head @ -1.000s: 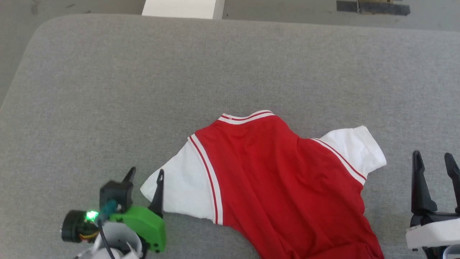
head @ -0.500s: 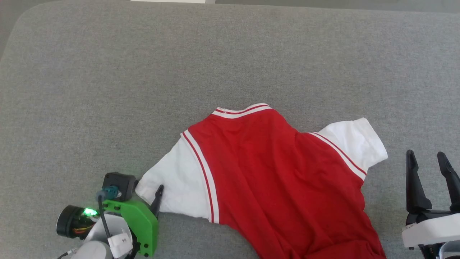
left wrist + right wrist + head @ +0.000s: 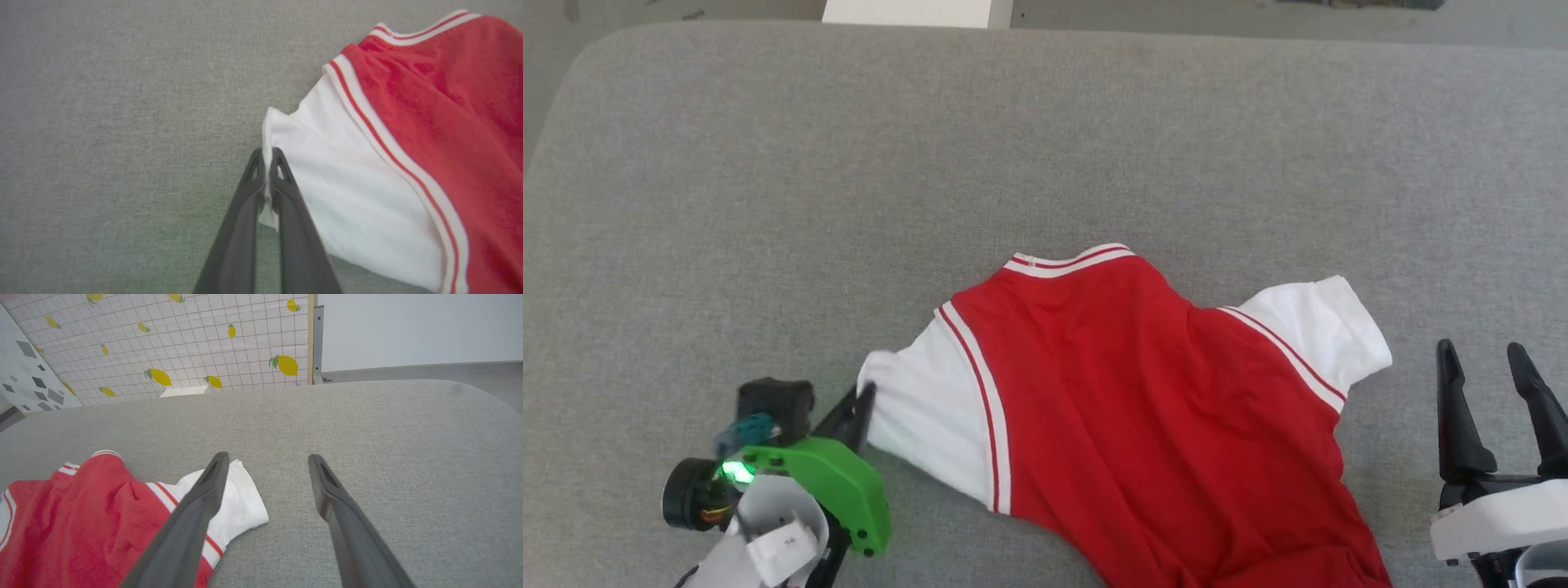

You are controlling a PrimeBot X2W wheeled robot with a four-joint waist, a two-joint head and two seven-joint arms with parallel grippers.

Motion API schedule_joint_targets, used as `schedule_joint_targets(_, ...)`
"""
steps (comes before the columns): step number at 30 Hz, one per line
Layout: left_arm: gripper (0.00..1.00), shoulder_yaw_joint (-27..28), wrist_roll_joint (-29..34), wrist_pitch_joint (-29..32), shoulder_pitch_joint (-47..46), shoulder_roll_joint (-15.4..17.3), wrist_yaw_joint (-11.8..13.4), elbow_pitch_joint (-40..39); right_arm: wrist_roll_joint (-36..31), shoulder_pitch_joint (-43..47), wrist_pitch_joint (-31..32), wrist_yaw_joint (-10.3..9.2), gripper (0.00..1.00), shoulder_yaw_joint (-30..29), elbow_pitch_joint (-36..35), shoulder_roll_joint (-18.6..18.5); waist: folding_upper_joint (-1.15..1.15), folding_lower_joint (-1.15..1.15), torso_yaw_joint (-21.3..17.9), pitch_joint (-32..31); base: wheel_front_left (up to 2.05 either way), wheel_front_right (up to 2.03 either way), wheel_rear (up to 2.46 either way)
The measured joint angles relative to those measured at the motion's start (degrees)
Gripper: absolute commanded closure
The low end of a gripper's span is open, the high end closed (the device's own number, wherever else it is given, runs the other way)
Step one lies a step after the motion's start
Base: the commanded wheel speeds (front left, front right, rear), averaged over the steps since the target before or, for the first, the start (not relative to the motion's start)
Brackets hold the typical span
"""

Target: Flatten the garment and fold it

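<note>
Head view: one garment (image 3: 1143, 392), two grippers (image 3: 866, 392) (image 3: 1480, 349).

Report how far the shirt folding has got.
Done: shirt lies spread on the grey pad, wrinkled, no fold made. In hand: left gripper, jaws shut on the edge of a white sleeve. Right gripper open beside the other sleeve. Left: flattening, then every fold.
</note>
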Motion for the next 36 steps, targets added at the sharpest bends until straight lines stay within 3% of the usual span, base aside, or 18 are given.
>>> schedule_joint_targets(6, 1.0, 4.12, -2.4, -3.91, 5.16, -1.93, 4.34, -6.62, -1.51, -0.96, 1.21, 0.0, 0.0, 0.9, -0.55, 0.0, 0.0, 0.0, 0.64, -1.85, 0.0, 0.0, 0.0)
schedule_joint_targets(8, 1.0, 6.69, -2.79, -3.94, 9.43, -0.82, 6.21, -9.49, -2.08, -2.89, 2.54, 0.0, 0.0, 0.97, -1.38, -0.62, 0.0, 0.0, 1.51, -2.26, 0.0, 0.0, 0.0)
schedule_joint_targets(16, 1.0, 12.22, -3.12, -3.67, 15.44, 2.3, 9.64, -13.0, -0.31, -6.77, 11.2, 0.0, 0.0, 2.19, -1.46, -4.9, 0.0, 0.0, 3.97, -2.06, 0.0, 0.0, 0.0)
schedule_joint_targets(27, 1.0, 8.47, -3.11, -3.94, 12.17, 0.88, 9.13, -14.18, 4.28, -13.23, 30.18, 0.0, 0.0, 6.34, 4.71, -13.59, 0.0, 0.0, 6.43, 1.29, 0.0, 0.0, 0.0)
schedule_joint_targets(36, 1.0, 6.68, -3.02, -3.94, 9.66, 0.01, 8.4, -13.08, 6.78, -15.8, 36.04, 0.0, 0.0, 9.73, 9.34, -16.21, 0.0, 0.0, 7.72, 3.61, 0.0, 0.0, 0.0)
